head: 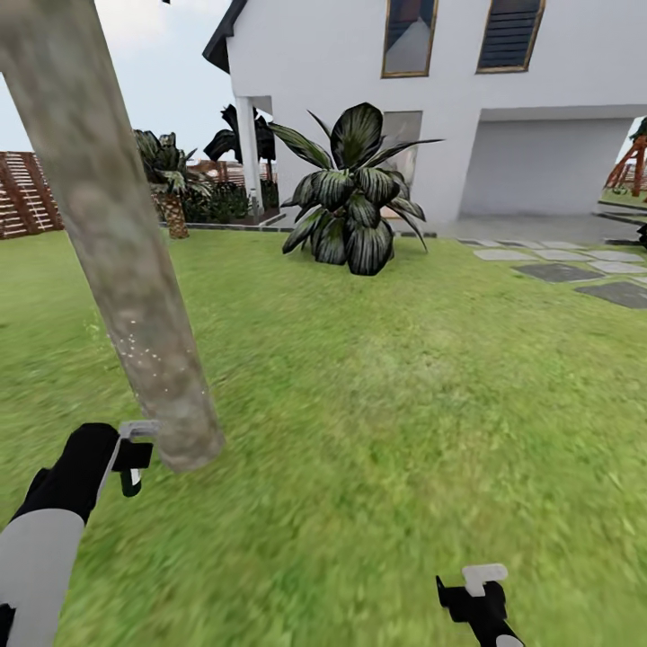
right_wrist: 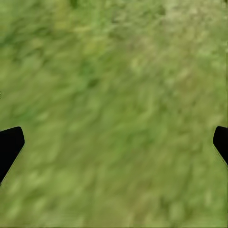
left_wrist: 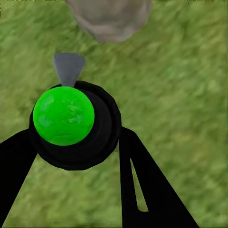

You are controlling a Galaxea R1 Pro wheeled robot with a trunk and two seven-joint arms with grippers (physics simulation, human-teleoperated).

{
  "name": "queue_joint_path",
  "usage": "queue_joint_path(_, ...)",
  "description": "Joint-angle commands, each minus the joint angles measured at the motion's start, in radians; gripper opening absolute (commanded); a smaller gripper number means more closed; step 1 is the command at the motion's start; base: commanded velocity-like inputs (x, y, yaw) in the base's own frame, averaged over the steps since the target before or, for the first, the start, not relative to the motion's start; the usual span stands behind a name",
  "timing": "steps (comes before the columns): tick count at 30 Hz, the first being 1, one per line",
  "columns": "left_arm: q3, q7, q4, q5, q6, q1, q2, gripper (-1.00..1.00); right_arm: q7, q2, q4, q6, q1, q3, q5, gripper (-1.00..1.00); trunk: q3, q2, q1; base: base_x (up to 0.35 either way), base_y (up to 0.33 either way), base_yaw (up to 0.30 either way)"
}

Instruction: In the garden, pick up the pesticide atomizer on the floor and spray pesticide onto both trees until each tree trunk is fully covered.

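Obstruction at left: tree trunk (head: pixel 117 243), leaning across the head view, base planted in lawn (head: pixel 386 422) just beside left gripper (head: pixel 135 460). Trunk base (left_wrist: pixel 110 18) directly ahead of atomizer (left_wrist: pixel 71 126) nozzle, narrow strip of grass between. Left fingers (left_wrist: pixel 147 185) occupied, closed around atomizer body. Open lawn ahead and to the right, unobstructed up to broad-leaved shrub (head: pixel 352 193) well beyond. Right gripper (head: pixel 474 589) spread wide over bare grass, fingers (right_wrist: pixel 9 145) apart, free passage between. Stepping stones (head: pixel 562 270) flat, far right.
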Motion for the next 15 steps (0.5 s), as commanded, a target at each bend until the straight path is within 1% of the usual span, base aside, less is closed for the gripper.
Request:
queue_joint_path(1,0.014,-0.008,0.002,-0.011,-0.023,0.005,-0.004,-1.0,-0.007,0.0,0.001,-0.002,0.0,-0.001,0.011,1.0,-0.001,0.0,0.0,0.28,-0.211,0.275)
queue_joint_path(3,0.063,-0.005,0.035,-0.008,-0.079,0.011,-0.012,-1.0,-0.007,0.0,0.001,-0.002,0.0,-0.001,0.011,1.0,-0.001,0.0,0.0,0.28,-0.211,0.269)
queue_joint_path(5,0.082,-0.004,0.081,-0.008,-0.131,0.015,-0.02,-1.0,-0.007,-0.001,0.001,-0.002,0.0,-0.001,0.011,1.0,-0.001,0.0,0.0,0.28,-0.211,0.228)
queue_joint_path(7,0.088,0.007,0.1,-0.008,-0.169,0.018,-0.022,-1.0,-0.007,-0.001,0.001,-0.002,0.0,-0.001,0.011,1.0,-0.001,0.0,0.0,0.265,-0.224,0.096)
queue_joint_path(8,0.089,0.015,0.108,-0.006,-0.178,0.018,-0.023,-1.0,-0.007,-0.001,0.001,-0.002,0.0,-0.001,0.01,1.0,-0.001,0.0,0.0,0.243,-0.244,0.023)
queue_joint_path(10,0.09,0.02,0.113,-0.004,-0.182,0.018,-0.025,-1.0,-0.007,-0.003,0.001,-0.002,0.0,-0.001,0.011,1.0,-0.001,0.0,0.0,0.251,-0.237,0.009)
queue_joint_path(13,0.089,0.022,0.11,-0.006,-0.184,0.019,-0.04,-1.0,-0.008,-0.005,0.001,-0.002,0.0,-0.001,0.011,1.0,-0.001,0.0,0.0,0.278,-0.215,0.001)
queue_joint_path(15,0.089,0.023,0.108,-0.007,-0.184,0.019,-0.043,-1.0,-0.008,-0.005,0.001,-0.002,0.0,-0.001,0.01,1.0,-0.001,0.0,0.0,0.281,-0.211,0.0)
